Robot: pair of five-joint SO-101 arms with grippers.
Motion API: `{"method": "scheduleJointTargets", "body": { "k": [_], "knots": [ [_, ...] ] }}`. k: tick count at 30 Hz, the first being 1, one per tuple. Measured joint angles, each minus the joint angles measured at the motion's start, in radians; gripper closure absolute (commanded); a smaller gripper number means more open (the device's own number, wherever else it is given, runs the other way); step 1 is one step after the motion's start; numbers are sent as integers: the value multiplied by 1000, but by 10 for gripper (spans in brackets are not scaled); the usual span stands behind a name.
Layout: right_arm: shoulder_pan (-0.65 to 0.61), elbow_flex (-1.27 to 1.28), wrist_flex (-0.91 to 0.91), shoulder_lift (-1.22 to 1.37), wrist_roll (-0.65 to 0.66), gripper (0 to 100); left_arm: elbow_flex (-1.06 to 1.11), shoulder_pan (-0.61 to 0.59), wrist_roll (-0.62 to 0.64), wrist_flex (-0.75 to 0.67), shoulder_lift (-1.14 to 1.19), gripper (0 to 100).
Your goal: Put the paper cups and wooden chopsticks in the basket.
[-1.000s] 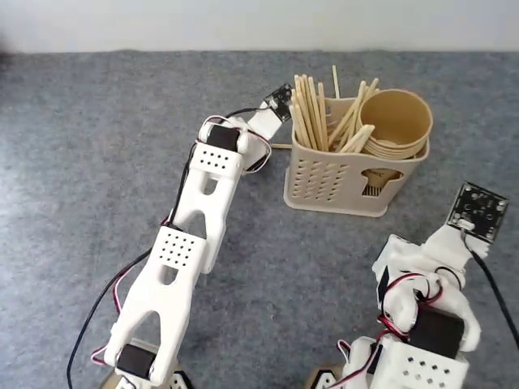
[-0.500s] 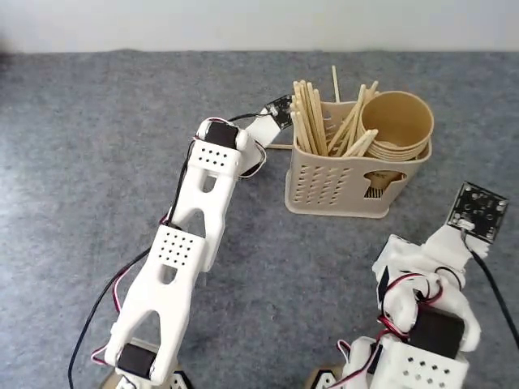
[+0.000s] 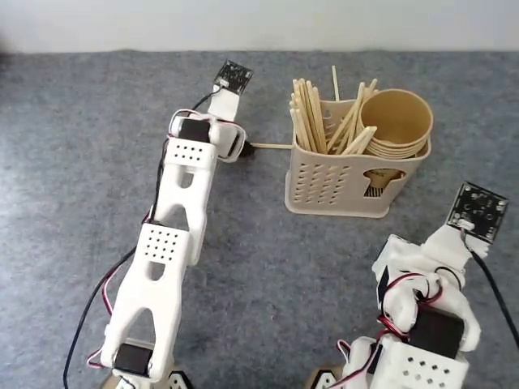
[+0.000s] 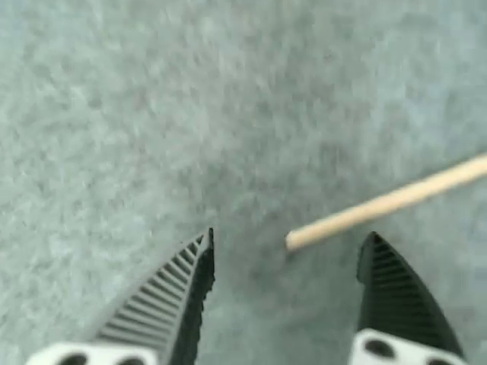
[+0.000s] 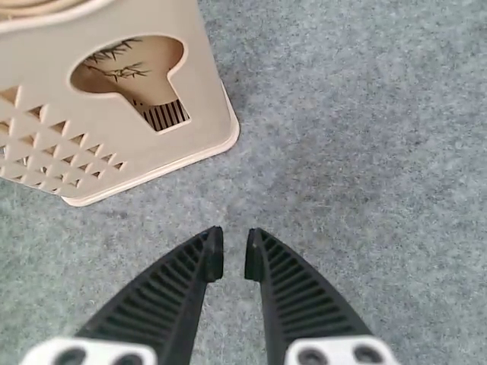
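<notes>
Since a pale wooden chopstick (image 4: 388,201) lies left of the beige perforated plastic basket (image 3: 332,186), the empty left gripper (image 4: 291,236) straddles its tip, wide open; the right gripper (image 5: 233,251) sits closed to a slit, empty.

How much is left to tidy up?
Nearly done. The paper cups and most chopsticks stand in the basket. One loose chopstick lies on the carpet beside it, its end inside the open left end effector, not yet gripped. It and another behind the basket remain.

high: overhead, far | wrists: close, downward | basket (image 3: 324,182) shared: high+right wrist
</notes>
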Motion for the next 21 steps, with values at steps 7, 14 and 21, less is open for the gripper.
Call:
{"method": "scheduleJointTargets", "body": {
  "k": [7,14,21],
  "knots": [
    [0,0,0,0,0,935,-17,-3,112,-32,0,709],
    [0,0,0,0,0,935,-23,-3,155,-123,0,718],
    [0,0,0,0,0,935,-23,14,17,-28,20,773]
  ]
}}
